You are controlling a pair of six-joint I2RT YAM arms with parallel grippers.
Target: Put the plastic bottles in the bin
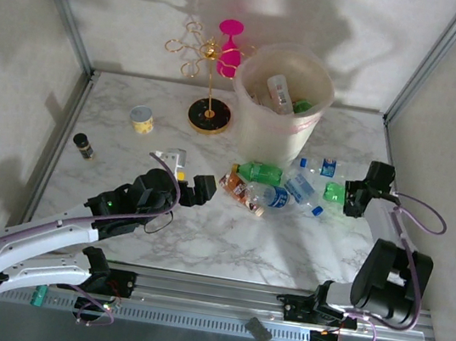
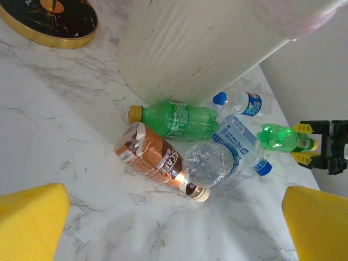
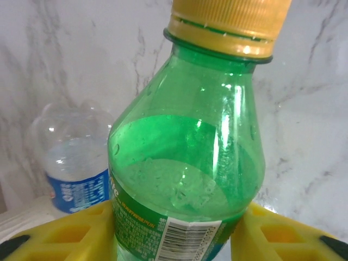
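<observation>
left arm: black joints, white links | right arm: black joints, white links | cables: lilac | gripper pads: yellow

The green bottle is cut off below its label and across its cap by the right wrist view's edges, the bin loses its rim above the left wrist view, and label print on the plastic bottles is too small to read from overhead.

Left claw gapes wide, arm extended; right claw grips green bottle.
</observation>
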